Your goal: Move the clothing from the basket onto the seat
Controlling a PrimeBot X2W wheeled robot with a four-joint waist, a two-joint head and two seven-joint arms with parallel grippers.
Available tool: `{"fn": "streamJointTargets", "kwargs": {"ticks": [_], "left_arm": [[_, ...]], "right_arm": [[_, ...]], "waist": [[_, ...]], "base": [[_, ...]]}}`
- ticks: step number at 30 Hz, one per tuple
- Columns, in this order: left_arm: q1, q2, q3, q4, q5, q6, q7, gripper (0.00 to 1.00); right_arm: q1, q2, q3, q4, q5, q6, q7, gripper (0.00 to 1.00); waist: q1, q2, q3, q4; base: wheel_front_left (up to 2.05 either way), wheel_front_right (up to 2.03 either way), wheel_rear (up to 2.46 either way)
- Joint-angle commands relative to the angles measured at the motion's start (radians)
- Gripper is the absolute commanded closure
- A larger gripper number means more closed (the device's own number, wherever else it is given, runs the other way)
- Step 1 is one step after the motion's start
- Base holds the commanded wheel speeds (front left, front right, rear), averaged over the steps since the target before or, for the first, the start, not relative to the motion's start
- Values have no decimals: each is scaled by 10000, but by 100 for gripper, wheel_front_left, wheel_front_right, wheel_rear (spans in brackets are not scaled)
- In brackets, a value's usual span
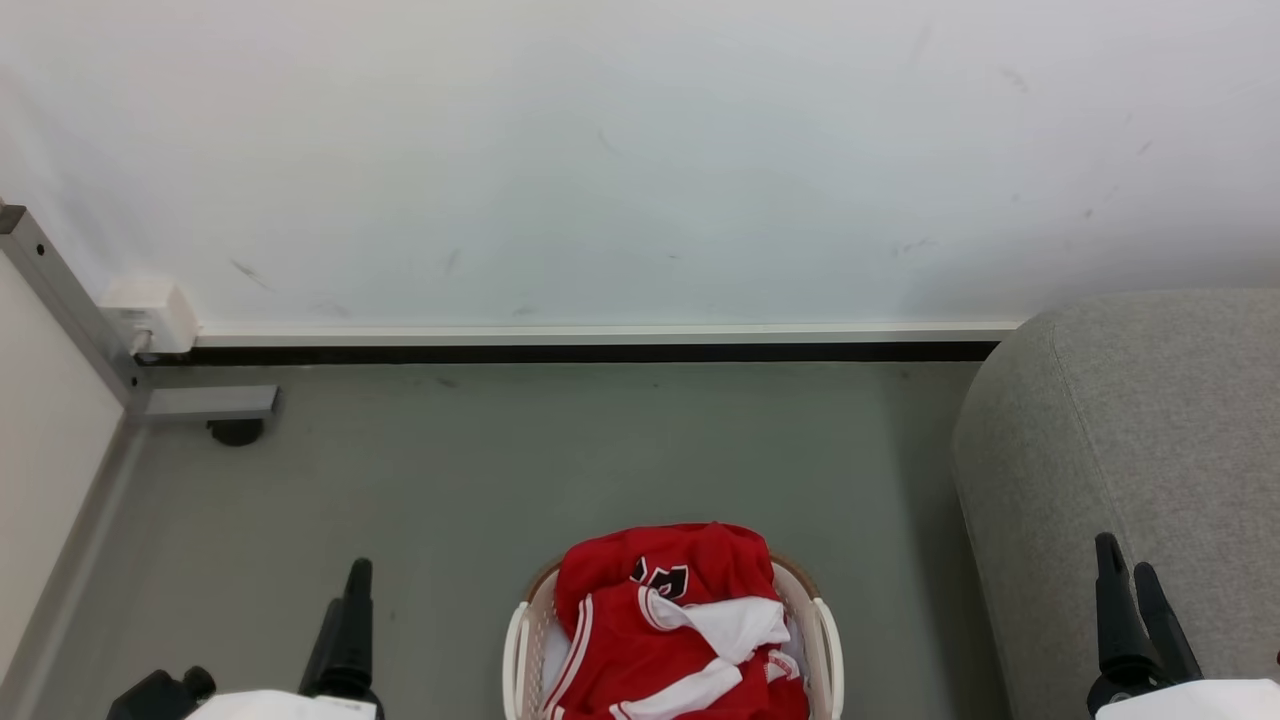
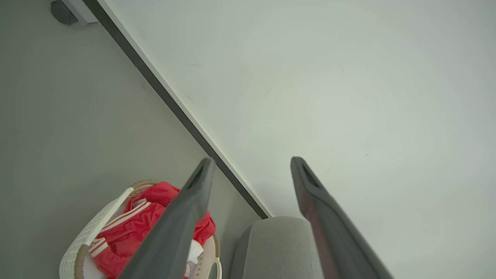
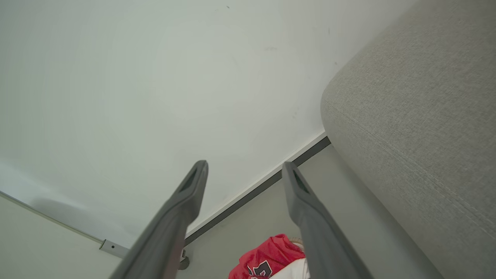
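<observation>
The white perforated basket [image 1: 516, 640] stands on the floor at the bottom centre of the head view, heaped with red clothing [image 1: 620, 600] that bears a black mark, and a white cloth piece [image 1: 745, 625] lies on top. To its right rises the light grey seat [image 1: 1130, 430]. My left gripper [image 1: 356, 570] hangs open left of the basket, holding nothing. My right gripper [image 1: 1124, 556] is open in front of the seat, also with nothing in it. In the left wrist view the basket [image 2: 77, 248] and clothing [image 2: 128, 228] lie below my open left gripper [image 2: 252, 161]. The right wrist view has my open right gripper [image 3: 245, 164], the clothing [image 3: 267, 255] and the seat [image 3: 418, 116].
A white wall with a dark baseboard [image 1: 600, 352] closes off the back. At far left a grey metal frame foot with a black caster [image 1: 235, 430] and a white box [image 1: 150, 315] sit by a pale panel. Grey floor [image 1: 450, 480] spreads between the basket and the wall.
</observation>
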Motion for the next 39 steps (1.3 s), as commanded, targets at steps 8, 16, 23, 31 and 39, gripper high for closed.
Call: {"fn": "streamJointTargets", "kwargs": {"ticks": [8,16,23,31,39], "left_arm": [[55,82,-159,-330,1300,124,-376,0],[167,88,-309,-426,2167,184,-647,0],[266,92,-456,-503,2892,254,-851,0],[353,98,-548,-420,4006,237,-1062,0],[515,101,-609,-352,5393,206,-1272,0]], "right_arm": [[9,-113,157,-108,-1352,-6,-372,0],[113,-120,274,-120,-2415,-7,-628,0],[188,-124,382,-145,-3271,-8,-834,0],[278,-130,432,-150,-4195,-9,-1063,0],[383,-133,411,-54,-5020,-10,-1266,0]], "waist": [[-2,0,10,34],[-2,0,12,69],[-2,0,27,87],[-2,0,60,96],[-2,0,55,107]], "base": [[0,0,0],[0,0,0],[0,0,0],[0,0,0],[0,0,0]]}}
